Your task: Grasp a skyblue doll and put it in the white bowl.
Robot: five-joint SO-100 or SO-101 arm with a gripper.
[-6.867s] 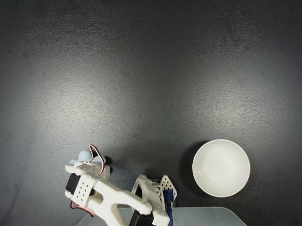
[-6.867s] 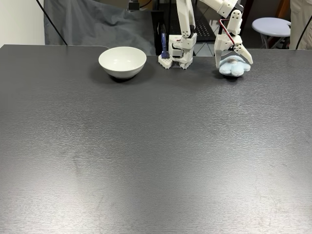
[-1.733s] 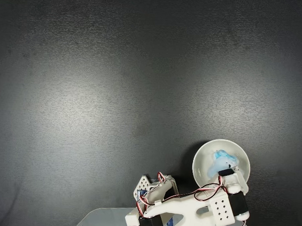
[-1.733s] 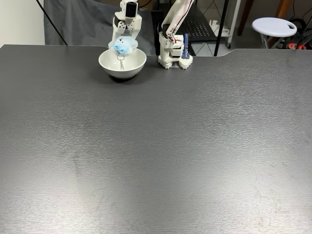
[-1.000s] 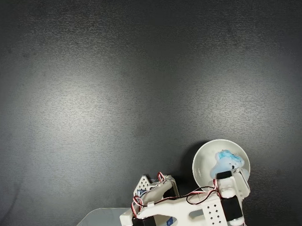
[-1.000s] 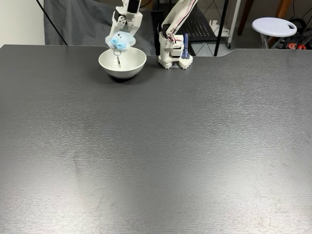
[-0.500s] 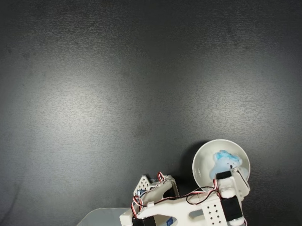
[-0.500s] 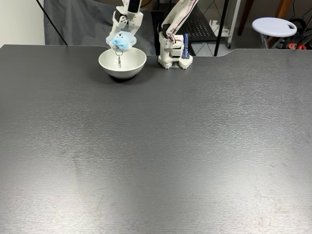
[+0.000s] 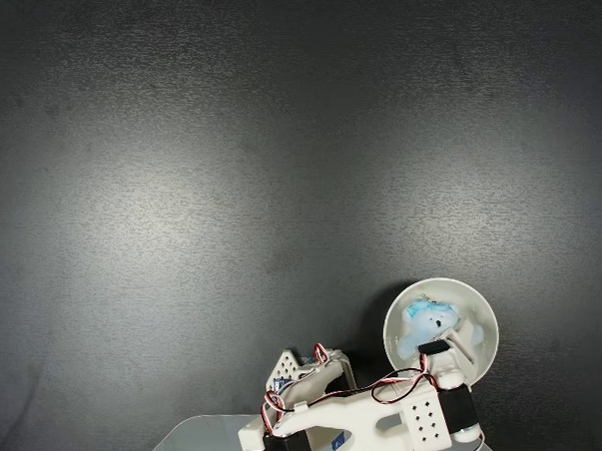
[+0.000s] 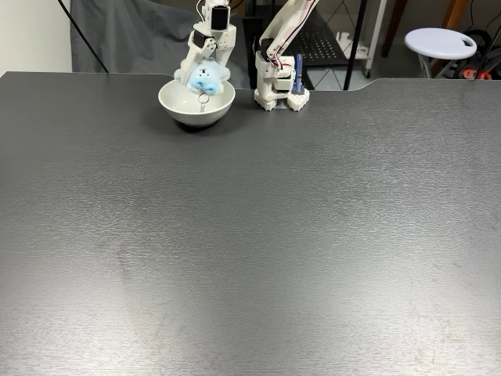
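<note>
In the fixed view from across the table (image 10: 250,235), the white bowl (image 10: 174,99) sits somewhat left of the middle of the dark tabletop, close to the back edge. The skyblue doll (image 10: 205,78) is at the bowl's mouth, low over the inside, with a small metal ring (image 10: 203,98) hanging from it down into the bowl. The gripper (image 10: 205,72) comes down onto the doll from above, its white fingers opening on either side of the plush. Just right of the bowl stands the arm's base (image 10: 278,86), with red wires running up the arm. Further right, behind the table, a white stool (image 10: 441,41) stands in the background.

In the fixed view from above, the base (image 9: 309,386) is at the bottom edge, left of the bowl (image 9: 481,333). The arm reaches rightward from it, and the gripper (image 9: 431,336) ends over the bowl. The doll (image 9: 417,325) lies within the bowl's rim, toward its left half, with the fingers opening around it. The dark table (image 9: 234,163) stretches away above.
</note>
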